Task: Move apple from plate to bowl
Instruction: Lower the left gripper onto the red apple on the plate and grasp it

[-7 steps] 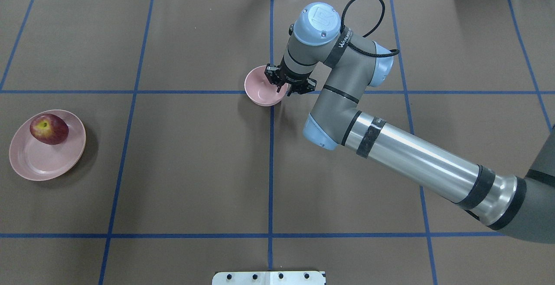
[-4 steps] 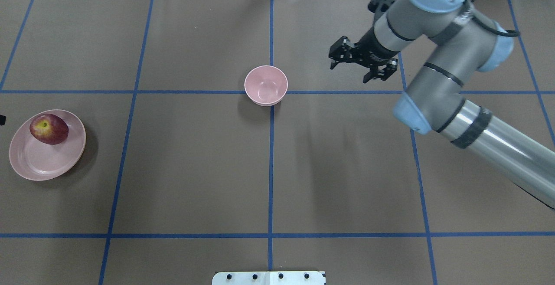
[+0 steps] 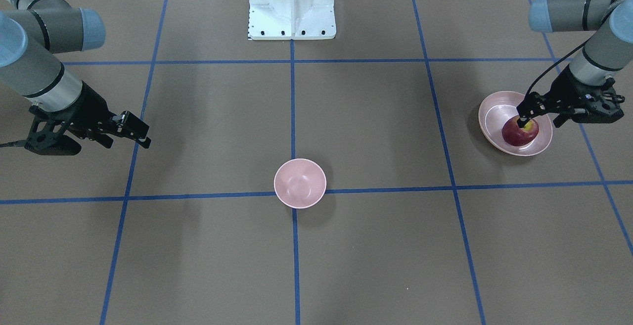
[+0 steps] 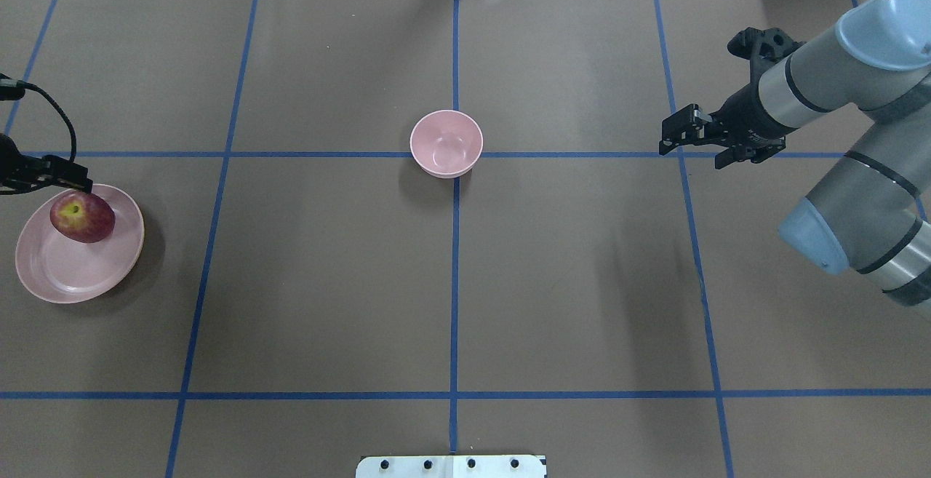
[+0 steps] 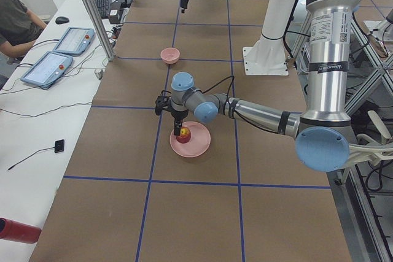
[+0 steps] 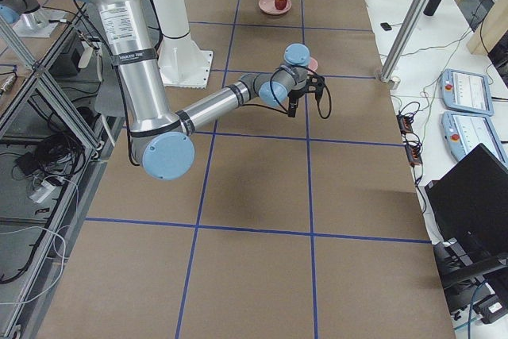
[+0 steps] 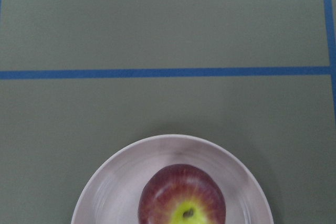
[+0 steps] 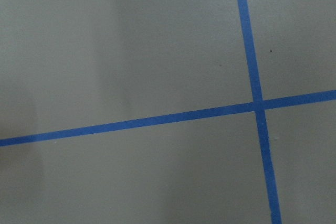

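Observation:
The dark red apple (image 4: 82,217) with a yellow-green stem patch lies on the far side of the shallow pink plate (image 4: 73,274) at the table's left end. It also shows in the left wrist view (image 7: 182,198) and the front view (image 3: 519,133). My left gripper (image 4: 54,176) (image 3: 538,121) hovers just above the apple, open and empty. The small deep pink bowl (image 4: 446,143) (image 3: 299,183) stands empty at the table's centre. My right gripper (image 4: 691,154) (image 3: 127,139) is open and empty, raised over the table far to the right of the bowl.
Blue tape lines grid the brown table cover. The white robot base plate (image 4: 451,465) sits at the near edge. In the left side view an operator (image 5: 15,26) and control tablets (image 5: 49,69) are beside the table.
My right gripper left the bowl and drew back to the right, away from it. My left gripper came in from the left edge to above the apple. The bowl and apple have not moved.

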You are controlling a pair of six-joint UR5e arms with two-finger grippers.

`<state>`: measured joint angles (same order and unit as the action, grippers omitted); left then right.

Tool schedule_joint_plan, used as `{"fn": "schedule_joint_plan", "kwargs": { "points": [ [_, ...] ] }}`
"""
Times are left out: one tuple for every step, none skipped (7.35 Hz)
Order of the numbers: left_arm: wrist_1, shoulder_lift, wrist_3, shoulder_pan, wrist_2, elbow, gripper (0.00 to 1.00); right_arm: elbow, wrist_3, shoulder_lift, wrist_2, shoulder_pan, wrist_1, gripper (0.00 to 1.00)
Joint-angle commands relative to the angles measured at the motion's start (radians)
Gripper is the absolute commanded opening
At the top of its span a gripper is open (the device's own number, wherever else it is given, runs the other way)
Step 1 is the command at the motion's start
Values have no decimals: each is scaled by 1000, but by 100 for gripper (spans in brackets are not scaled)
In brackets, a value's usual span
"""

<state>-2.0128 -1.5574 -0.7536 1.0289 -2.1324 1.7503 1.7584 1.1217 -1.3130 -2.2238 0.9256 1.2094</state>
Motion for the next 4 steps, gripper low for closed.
{"fn": "schedule_joint_plan", "kwargs": {
  "points": [
    [-1, -7, 5, -32, 3, -47, 98, 1, -5, -2, 3, -2, -1, 100],
    [-1, -12, 5, -38, 2, -73, 98, 1, -5, 0, 4, -4, -1, 100],
    [-7, -16, -7, -38, -1, -83, 98, 0, -5, -3, 4, -4, -2, 100],
    [-4, -18, -9, -49, -1, -83, 98, 1, -5, 0, 4, -4, -2, 100]
  ]
}}
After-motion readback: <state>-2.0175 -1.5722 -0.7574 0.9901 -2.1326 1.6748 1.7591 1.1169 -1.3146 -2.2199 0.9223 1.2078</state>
